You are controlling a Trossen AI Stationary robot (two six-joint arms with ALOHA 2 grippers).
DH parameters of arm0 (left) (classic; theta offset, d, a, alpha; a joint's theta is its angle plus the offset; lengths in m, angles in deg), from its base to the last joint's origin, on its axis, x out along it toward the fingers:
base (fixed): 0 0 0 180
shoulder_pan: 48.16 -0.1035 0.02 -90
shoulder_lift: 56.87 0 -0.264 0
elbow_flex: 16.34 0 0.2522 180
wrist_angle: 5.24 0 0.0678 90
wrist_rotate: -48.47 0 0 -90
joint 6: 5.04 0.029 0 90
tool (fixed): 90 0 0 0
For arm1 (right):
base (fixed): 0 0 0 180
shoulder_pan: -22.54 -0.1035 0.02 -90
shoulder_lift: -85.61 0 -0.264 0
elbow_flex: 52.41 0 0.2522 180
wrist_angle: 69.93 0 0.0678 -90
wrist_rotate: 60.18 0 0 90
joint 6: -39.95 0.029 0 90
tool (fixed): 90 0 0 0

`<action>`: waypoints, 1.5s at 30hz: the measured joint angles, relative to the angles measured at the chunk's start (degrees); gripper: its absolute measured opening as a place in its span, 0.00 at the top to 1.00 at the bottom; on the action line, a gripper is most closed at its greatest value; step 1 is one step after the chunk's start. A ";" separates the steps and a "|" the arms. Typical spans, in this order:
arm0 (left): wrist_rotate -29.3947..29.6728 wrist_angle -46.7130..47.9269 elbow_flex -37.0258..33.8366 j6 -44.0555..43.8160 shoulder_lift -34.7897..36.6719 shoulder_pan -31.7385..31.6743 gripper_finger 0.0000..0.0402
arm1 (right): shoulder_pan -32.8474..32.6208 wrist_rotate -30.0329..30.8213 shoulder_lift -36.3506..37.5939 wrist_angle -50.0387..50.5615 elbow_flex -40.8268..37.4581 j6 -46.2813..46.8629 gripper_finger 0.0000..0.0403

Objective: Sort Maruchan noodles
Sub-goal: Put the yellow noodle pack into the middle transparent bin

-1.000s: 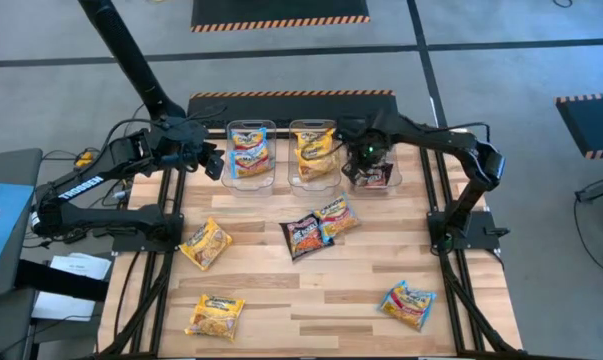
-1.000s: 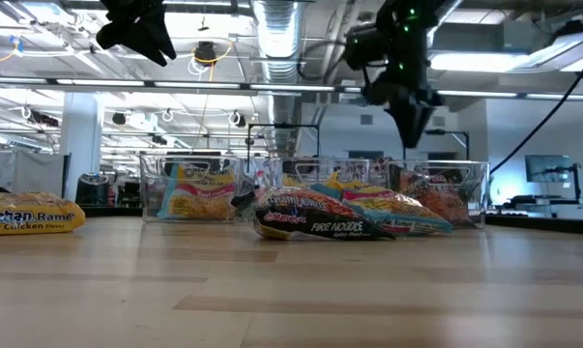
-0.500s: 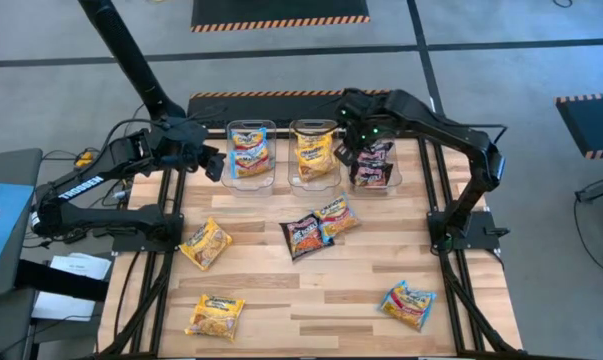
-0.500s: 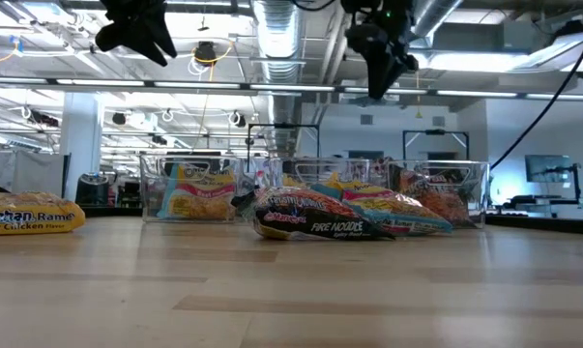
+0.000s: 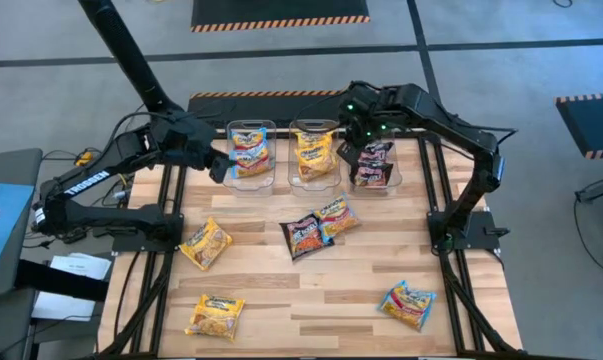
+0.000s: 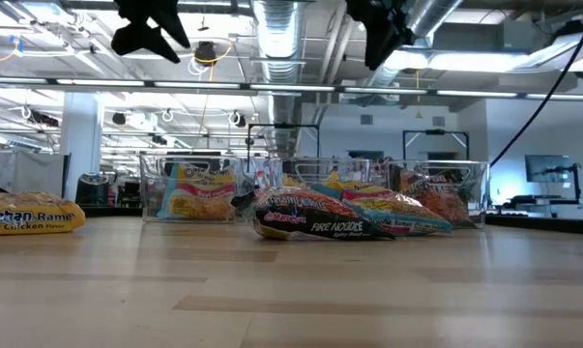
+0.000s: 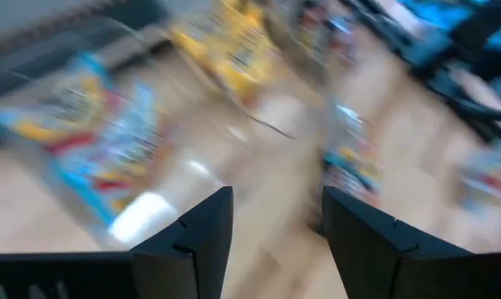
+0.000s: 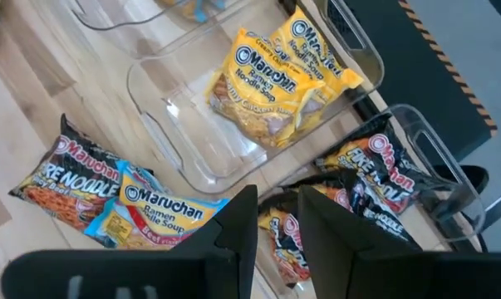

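The right pincer (image 5: 355, 150) hangs high over the back of the desk (image 5: 311, 295), its fingers a little apart and holding nothing, above the bin (image 5: 374, 165) with the dark packets. The dark packet (image 5: 303, 235) and the blue packet (image 5: 336, 217) lie touching in the middle, toward the front from it, both tilted with their long sides slanting. The left pincer (image 5: 219, 167) is open and empty beside the blue bin (image 5: 249, 153), and the right arm looks a bit nearer.

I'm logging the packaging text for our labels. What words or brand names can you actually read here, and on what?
"Maruchan Ramen Noodle Soup": yellow packet in the middle bin.
"Maruchan Ramen Noodle Soup Beef": blue packet on the table.
"Maruchan FIRE NOODLE": dark packet beside it.
"FIRE NOODLE": dark packet in the end bin.
"TROSSEN": left arm.
Left wrist view: too blurred to read.
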 joint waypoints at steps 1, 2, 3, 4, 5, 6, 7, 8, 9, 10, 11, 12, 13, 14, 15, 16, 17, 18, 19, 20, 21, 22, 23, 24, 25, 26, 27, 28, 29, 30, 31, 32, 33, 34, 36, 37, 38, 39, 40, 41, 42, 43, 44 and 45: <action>-2.80 0.76 0.36 -0.79 -0.02 0.27 0.57 | 0.00 0.00 0.00 0.46 0.38 0.02 0.72; -5.14 1.72 0.71 -1.77 -0.01 0.52 0.57 | 0.00 0.00 0.00 0.73 0.61 0.14 0.72; -6.93 2.88 0.96 -2.50 0.02 0.84 0.57 | 0.00 0.00 0.00 0.95 0.72 0.52 0.72; -8.33 4.07 1.10 -3.06 0.02 1.26 0.57 | 0.00 0.00 0.00 1.11 0.73 0.99 0.72; -9.20 5.36 1.11 -3.55 0.02 1.86 0.57 | 0.00 0.00 0.00 1.32 0.73 1.50 0.72; -9.65 7.00 1.11 -4.35 0.00 2.64 0.57 | -0.04 0.00 0.00 1.70 0.71 2.12 0.72; -9.81 8.77 1.11 -5.08 0.00 3.43 0.57 | -0.04 0.00 0.00 2.22 0.71 2.52 0.72; -9.81 10.42 1.11 -5.88 0.00 4.35 0.57 | -0.10 0.00 0.00 2.65 0.71 2.79 0.72; -9.75 12.05 1.11 -6.48 0.00 5.35 0.57 | -0.28 0.02 0.00 2.76 0.71 3.14 0.72; -9.45 13.45 1.03 -7.31 0.00 6.47 0.57 | -0.45 0.02 0.00 2.76 0.71 3.58 0.72; -9.05 14.38 0.76 -8.28 0.01 7.65 0.57 | -0.71 0.02 0.00 2.78 0.71 3.95 0.72; -8.45 15.50 0.57 -9.24 0.00 8.85 0.57 | -0.99 0.02 0.00 2.78 0.71 3.99 0.72; -7.78 16.62 0.26 -10.15 0.00 9.98 0.57 | -1.31 0.01 0.00 2.80 0.71 4.06 0.72; -7.35 17.69 -0.04 -11.15 0.00 11.11 0.57 | -1.66 0.01 0.00 2.85 0.70 4.33 0.72; -7.01 18.72 -0.42 -12.11 0.00 12.23 0.57 | -1.98 0.00 0.00 2.85 0.69 5.16 0.72; -6.95 19.25 -1.09 -13.05 0.04 13.37 0.57 | -2.29 0.00 0.00 2.85 0.69 6.01 0.72; -6.93 19.43 -1.89 -14.03 0.03 14.56 0.57 | -2.64 0.00 0.00 2.85 0.69 6.91 0.72; -6.89 19.43 -2.88 -15.03 0.02 15.75 0.57 | -3.07 0.00 0.00 2.85 0.69 7.57 0.72; -6.85 19.45 -3.82 -16.08 0.00 16.94 0.57 | -3.59 0.00 0.00 2.85 0.69 8.30 0.72; -6.65 19.54 -4.75 -17.10 0.00 18.11 0.57 | -4.12 0.00 0.00 2.85 0.69 8.97 0.72; -6.33 19.58 -5.61 -18.02 0.00 19.17 0.57 | -4.76 0.02 0.00 2.85 0.69 9.76 0.72; -6.14 19.49 -6.44 -18.82 0.02 20.15 0.57 | -5.37 0.00 0.00 2.85 0.69 10.42 0.72; -5.91 19.39 -7.27 -19.72 0.00 21.02 0.57 | -6.00 0.00 0.00 2.83 0.69 11.17 0.72; -5.73 19.28 -8.01 -20.65 0.00 21.76 0.57 | -6.67 -0.01 0.00 2.85 0.69 11.75 0.72; -5.58 19.28 -8.69 -21.68 0.00 22.45 0.57 | -7.28 0.00 0.00 2.85 0.69 12.35 0.72; -5.38 19.24 -9.31 -22.75 0.00 23.15 0.57 | -7.92 0.00 0.00 2.84 0.69 12.98 0.72; -5.00 19.14 -9.92 -23.81 0.02 23.85 0.57 | -8.60 0.00 0.00 2.85 0.69 13.41 0.72; -4.37 19.14 -10.62 -24.83 0.02 24.56 0.57 | -9.26 0.00 0.00 2.82 0.69 13.87 0.72; -3.83 19.23 -11.33 -25.89 0.00 25.29 0.57 | -9.93 0.02 0.00 2.83 0.69 14.31 0.72; -3.53 19.21 -12.07 -26.92 0.02 26.04 0.57 | -10.60 0.02 0.00 2.82 0.69 14.61 0.72; -3.33 19.21 -12.71 -27.76 0.02 26.77 0.57 | -11.38 0.02 0.00 2.82 0.69 14.88 0.72; -3.28 19.19 -13.31 -28.51 0.02 27.42 0.57 | -12.10 0.02 0.00 2.82 0.69 15.35 0.72; -2.91 18.98 -13.99 -29.20 0.02 28.04 0.57 | -12.79 0.02 0.00 2.82 0.69 15.89 0.72; -2.49 18.51 -14.78 -29.97 0.02 28.60 0.57 | -13.51 0.02 0.00 2.80 0.69 16.32 0.72; -2.22 17.63 -16.63 -31.84 0.01 29.55 0.57 | -14.97 0.04 0.00 2.78 0.69 17.39 0.72; -2.11 17.46 -17.44 -32.75 0.00 29.95 0.57 | -15.63 0.04 0.00 2.72 0.67 17.91 0.72; -2.06 17.42 -18.19 -33.58 0.01 30.47 0.57 | -16.39 0.04 0.00 2.60 0.67 18.40 0.72; -2.01 17.23 -19.01 -34.48 0.02 30.94 0.57 | -17.08 0.08 0.00 2.53 0.67 18.90 0.72; -1.97 16.96 -19.91 -35.33 0.02 31.48 0.57 | -17.75 0.13 -0.01 2.46 0.67 19.22 0.72; -1.81 16.65 -20.85 -36.25 0.02 31.92 0.57 | -18.42 0.20 -0.01 2.35 0.67 19.44 0.72; -1.41 16.38 -21.70 -37.08 0.02 32.33 0.57 | -19.08 0.20 -0.02 2.15 0.67 19.58 0.72; -1.12 15.90 -22.50 -38.03 0.02 32.70 0.57 | -19.74 0.20 -0.02 1.84 0.67 19.58 0.72; -0.93 15.23 -23.29 -38.98 0.02 33.07 0.57 | -20.29 0.20 -0.02 1.52 0.67 19.58 0.72; -0.86 14.52 -24.16 -39.74 0.02 33.34 0.57 | -20.84 0.20 -0.02 1.25 0.67 19.58 0.72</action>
